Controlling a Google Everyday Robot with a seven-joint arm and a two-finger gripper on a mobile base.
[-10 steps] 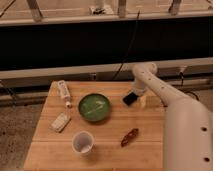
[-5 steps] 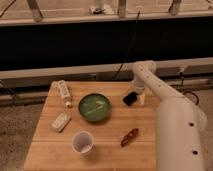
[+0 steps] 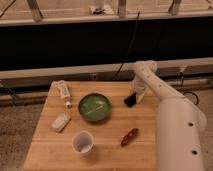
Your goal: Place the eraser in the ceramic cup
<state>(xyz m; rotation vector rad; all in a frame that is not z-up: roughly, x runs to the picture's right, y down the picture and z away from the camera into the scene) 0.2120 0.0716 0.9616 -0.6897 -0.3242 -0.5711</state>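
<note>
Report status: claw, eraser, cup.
Claw at table's far right edge, beside eraser. Eraser on table, not in cup. Cup upright, near front left. Green bowl sits between them.

Smooth white rounded arm, tool [image 3: 137, 96] pale cream.

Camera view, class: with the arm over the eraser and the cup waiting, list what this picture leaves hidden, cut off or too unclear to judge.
- Gripper, camera view: at the table's far right, by the eraser; the arm's wrist hides where the two meet, so any grip is unclear.
- Ceramic cup: its inside looks pale; too blurred to tell if anything is in it.
- Tube-like item at far left: label too small to read.
- Robot body: cut off by the bottom and right edges.
</note>
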